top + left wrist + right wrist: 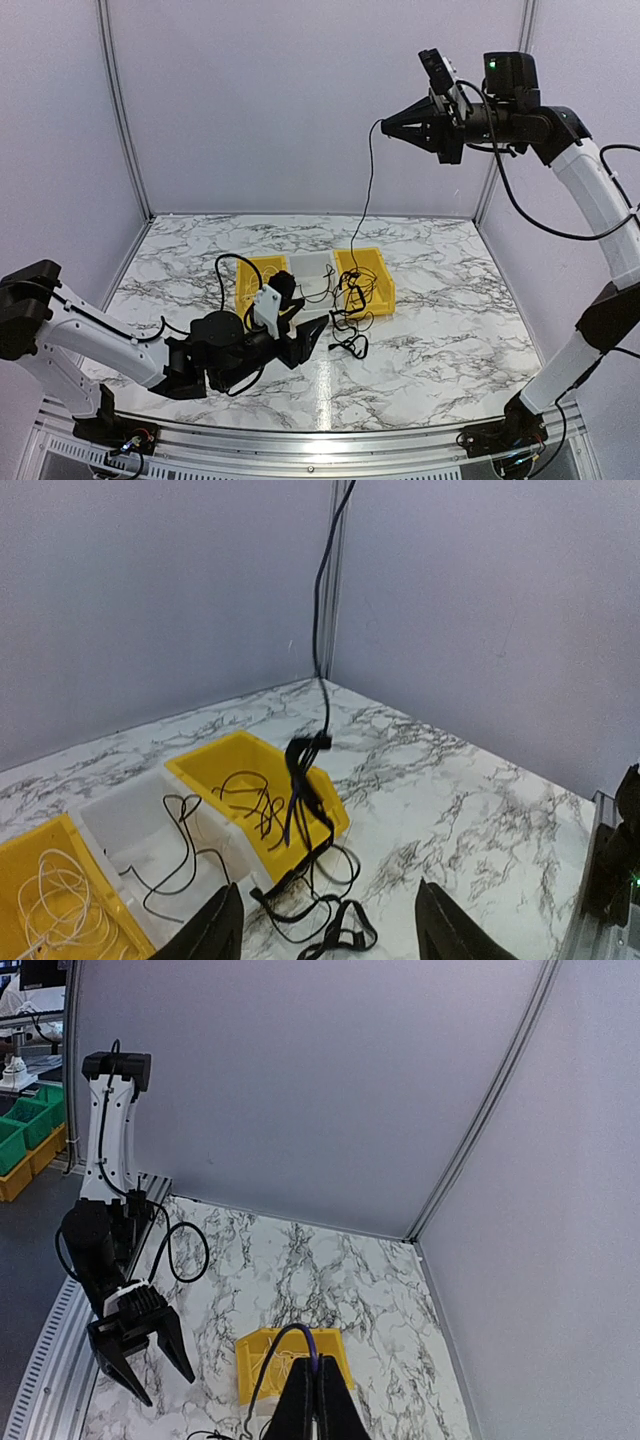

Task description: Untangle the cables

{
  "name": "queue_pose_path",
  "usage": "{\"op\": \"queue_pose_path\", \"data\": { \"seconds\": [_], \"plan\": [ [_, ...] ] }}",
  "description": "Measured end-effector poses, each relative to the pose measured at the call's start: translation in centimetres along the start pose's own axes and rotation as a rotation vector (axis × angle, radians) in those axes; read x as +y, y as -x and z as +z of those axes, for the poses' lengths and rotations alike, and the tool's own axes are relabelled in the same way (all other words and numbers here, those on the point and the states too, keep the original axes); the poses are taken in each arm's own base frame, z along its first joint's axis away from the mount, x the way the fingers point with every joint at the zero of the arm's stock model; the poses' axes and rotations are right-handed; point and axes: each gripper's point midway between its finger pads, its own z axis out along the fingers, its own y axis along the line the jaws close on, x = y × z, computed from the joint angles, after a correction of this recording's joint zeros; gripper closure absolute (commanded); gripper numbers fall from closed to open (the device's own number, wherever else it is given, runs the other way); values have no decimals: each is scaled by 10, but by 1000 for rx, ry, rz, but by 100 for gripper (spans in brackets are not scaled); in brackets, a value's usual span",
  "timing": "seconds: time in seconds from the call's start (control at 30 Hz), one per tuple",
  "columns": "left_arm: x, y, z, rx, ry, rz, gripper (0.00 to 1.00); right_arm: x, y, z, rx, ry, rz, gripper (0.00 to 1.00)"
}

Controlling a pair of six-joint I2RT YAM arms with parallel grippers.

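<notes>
My right gripper (384,125) is raised high at the back right, shut on one thin black cable (367,190). In the right wrist view the cable (297,1334) loops out from between the shut fingertips (317,1400). It hangs down to a black tangle of cables (350,310) that drapes over the right yellow bin's (377,283) front edge onto the table. My left gripper (316,336) stands open low over the table, just left of the tangle. In the left wrist view the tangle (305,880) lies ahead of the spread fingers (214,932), with nothing gripped.
Three bins stand in a row: a yellow one (20,865) with a pale cable (52,892), a white one (125,825) with a black cord, and a yellow one (225,765) with more black cords. Grey walls close in the marble table (450,330).
</notes>
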Motion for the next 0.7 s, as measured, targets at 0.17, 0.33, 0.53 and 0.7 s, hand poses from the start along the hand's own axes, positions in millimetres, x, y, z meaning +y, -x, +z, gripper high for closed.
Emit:
{"op": "queue_pose_path", "data": {
  "seconds": [0.17,0.33,0.53,0.7],
  "plan": [
    [-18,63,18,-121,3,38,41,5,-15,8,10,24,40,100],
    [-23,98,56,-144,47,41,41,13,-18,16,10,55,51,100],
    [3,77,106,-69,98,25,57,22,-12,22,-5,82,35,100],
    [12,29,134,35,80,42,82,25,-8,23,-11,88,29,100]
  ]
}}
